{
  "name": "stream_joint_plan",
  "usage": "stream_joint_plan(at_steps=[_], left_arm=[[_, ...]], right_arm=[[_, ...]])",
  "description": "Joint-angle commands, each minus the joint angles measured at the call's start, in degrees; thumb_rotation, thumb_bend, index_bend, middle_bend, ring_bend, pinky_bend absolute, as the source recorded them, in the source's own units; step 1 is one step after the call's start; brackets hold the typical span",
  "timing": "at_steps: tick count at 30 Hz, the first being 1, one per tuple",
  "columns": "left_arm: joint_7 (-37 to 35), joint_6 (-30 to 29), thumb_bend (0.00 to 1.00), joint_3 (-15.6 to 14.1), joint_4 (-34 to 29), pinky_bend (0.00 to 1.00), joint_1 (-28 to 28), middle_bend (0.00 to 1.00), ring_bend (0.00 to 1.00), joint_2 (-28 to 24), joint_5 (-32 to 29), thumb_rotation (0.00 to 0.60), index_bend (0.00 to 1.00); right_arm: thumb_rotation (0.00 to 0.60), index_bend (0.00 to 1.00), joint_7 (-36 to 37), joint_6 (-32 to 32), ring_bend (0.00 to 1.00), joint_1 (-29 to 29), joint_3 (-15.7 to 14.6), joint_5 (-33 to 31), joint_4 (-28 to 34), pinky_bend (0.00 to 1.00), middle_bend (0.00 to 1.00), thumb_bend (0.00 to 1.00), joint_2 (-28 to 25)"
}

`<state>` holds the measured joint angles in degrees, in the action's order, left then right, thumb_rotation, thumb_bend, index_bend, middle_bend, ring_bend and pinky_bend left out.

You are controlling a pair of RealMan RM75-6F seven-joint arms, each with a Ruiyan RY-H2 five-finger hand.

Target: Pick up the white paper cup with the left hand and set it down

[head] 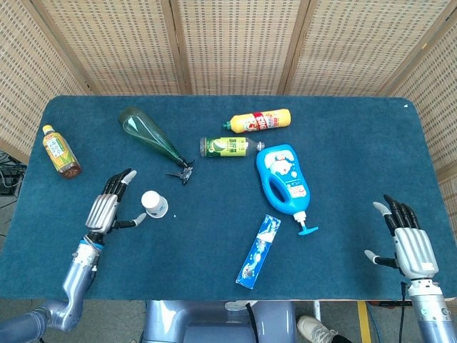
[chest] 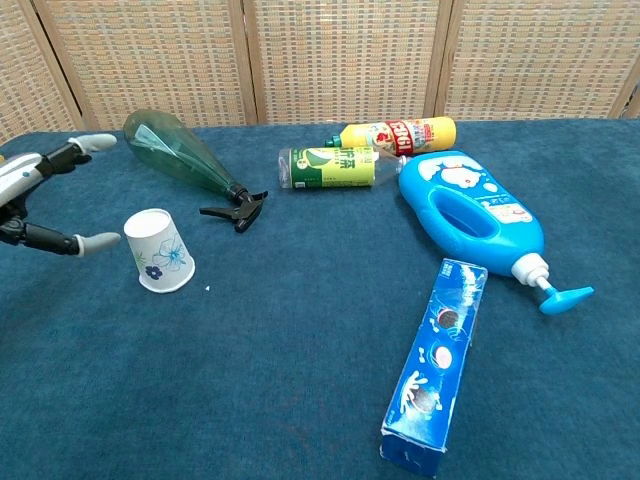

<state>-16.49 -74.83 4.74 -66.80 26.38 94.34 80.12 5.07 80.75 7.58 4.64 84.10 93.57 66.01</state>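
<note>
The white paper cup [head: 153,203] [chest: 159,251] stands on the blue table, upside down with its wider rim on the cloth, a blue flower print on its side. My left hand [head: 106,209] [chest: 35,200] is just left of it with fingers spread, a small gap from the cup and holding nothing. My right hand [head: 408,241] is held open above the table's front right corner, far from the cup; the chest view does not show it.
A green spray bottle [head: 150,136] lies behind the cup. A clear bottle with a green label [head: 228,147], a yellow bottle [head: 258,121], a large blue pump bottle [head: 284,179] and a blue box [head: 258,251] lie to the right. A tea bottle [head: 61,152] lies at far left.
</note>
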Motion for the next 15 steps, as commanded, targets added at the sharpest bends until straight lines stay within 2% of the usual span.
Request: stream_joint_plan(at_steps=[1, 5, 8, 12, 15], left_arm=[[8.74, -3.36, 0.27, -0.37, -6.63, 0.00, -2.54, 0.00, 0.00, -5.71, 0.87, 0.511, 0.00], [25.79, -7.44, 0.28, -2.23, -17.20, 0.00, -6.52, 0.00, 0.00, -12.71, -0.40, 0.514, 0.00], [32.99, -9.52, 0.28, -3.44, -22.64, 0.00, -9.02, 0.00, 0.00, -15.61, -1.75, 0.514, 0.00], [38.77, -12.71, 0.28, -5.55, -27.94, 0.00, -13.00, 0.00, 0.00, -18.71, -3.55, 0.514, 0.00], [39.86, -14.68, 0.28, -7.18, -29.15, 0.00, -15.55, 0.00, 0.00, -20.40, -2.93, 0.514, 0.00]], right_arm=[[0.600, 0.00, -0.77, 0.04, 0.00, 0.05, 0.02, -0.02, -0.24, 0.00, 0.00, 0.10, 0.12], [0.600, 0.00, -2.37, 0.04, 0.00, 0.05, -0.20, 0.08, -0.22, 0.00, 0.00, 0.10, 0.28], [0.600, 0.00, -3.33, -0.03, 0.00, 0.06, -0.39, 0.21, 0.03, 0.00, 0.00, 0.10, 0.29], [0.600, 0.00, -4.74, 0.34, 0.00, 0.04, -0.54, 0.68, 0.35, 0.00, 0.00, 0.10, 0.47], [0.600, 0.00, -5.53, 0.38, 0.00, 0.05, -0.63, 0.76, 0.41, 0.00, 0.00, 0.10, 0.77]])
